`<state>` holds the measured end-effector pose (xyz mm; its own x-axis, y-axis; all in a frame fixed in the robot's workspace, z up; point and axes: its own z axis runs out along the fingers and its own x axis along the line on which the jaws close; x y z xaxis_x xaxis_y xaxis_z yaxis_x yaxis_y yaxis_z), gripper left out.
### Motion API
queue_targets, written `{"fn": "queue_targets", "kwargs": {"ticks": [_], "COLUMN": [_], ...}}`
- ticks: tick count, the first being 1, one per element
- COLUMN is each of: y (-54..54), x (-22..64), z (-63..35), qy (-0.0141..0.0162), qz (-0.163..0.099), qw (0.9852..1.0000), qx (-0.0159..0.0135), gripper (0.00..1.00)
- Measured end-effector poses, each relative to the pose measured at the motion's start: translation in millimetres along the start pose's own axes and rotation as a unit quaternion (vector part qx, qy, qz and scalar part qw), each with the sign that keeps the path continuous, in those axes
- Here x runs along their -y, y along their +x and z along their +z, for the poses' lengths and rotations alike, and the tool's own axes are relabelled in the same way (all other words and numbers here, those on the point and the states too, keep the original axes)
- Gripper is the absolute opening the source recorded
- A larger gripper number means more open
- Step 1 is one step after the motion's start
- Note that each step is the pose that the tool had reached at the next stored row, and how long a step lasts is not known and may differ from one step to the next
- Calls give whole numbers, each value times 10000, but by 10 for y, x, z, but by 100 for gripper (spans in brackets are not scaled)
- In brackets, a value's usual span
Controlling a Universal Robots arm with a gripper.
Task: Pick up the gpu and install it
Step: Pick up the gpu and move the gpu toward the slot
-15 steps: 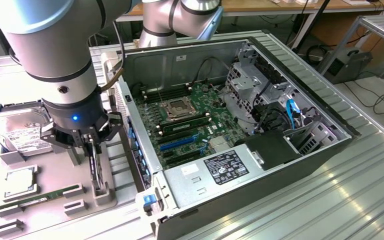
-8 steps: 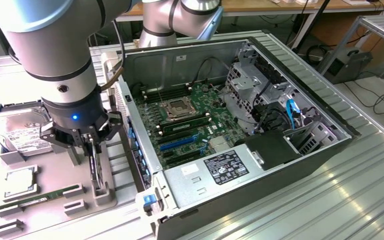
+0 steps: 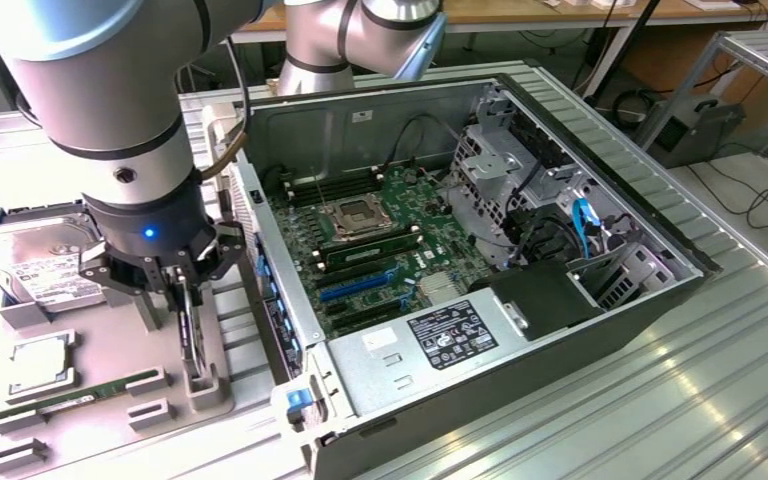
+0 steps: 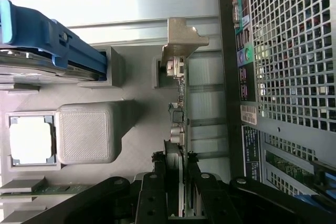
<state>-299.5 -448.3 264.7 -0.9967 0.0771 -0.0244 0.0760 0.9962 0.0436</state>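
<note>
Found gripper (image 3: 184,300) (image 4: 174,182) clamped on the upper edge of the gpu (image 3: 192,340) (image 4: 176,114). Noted gpu standing on edge in grey holder (image 3: 203,386) on the surface (image 3: 704,400), just beside open computer case (image 3: 491,250). Logged hard drive (image 3: 37,255) and memory stick (image 3: 77,395) nearby.

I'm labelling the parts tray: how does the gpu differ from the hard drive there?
The gpu stands on edge in its holder, thin and dark; the hard drive also stands on edge, silver with a white label. The gripper grips the gpu; the hard drive sits free. Both rest on the grey tray beside the case.
</note>
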Motion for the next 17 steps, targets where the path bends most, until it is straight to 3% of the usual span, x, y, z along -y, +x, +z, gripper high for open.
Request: {"fn": "queue_targets", "kwargs": {"ticks": [17], "y": [-2], "x": [-6], "z": [-96], "qy": [-1], "qz": [0], "qw": [10000], "qx": [1], "gripper": [26]}}
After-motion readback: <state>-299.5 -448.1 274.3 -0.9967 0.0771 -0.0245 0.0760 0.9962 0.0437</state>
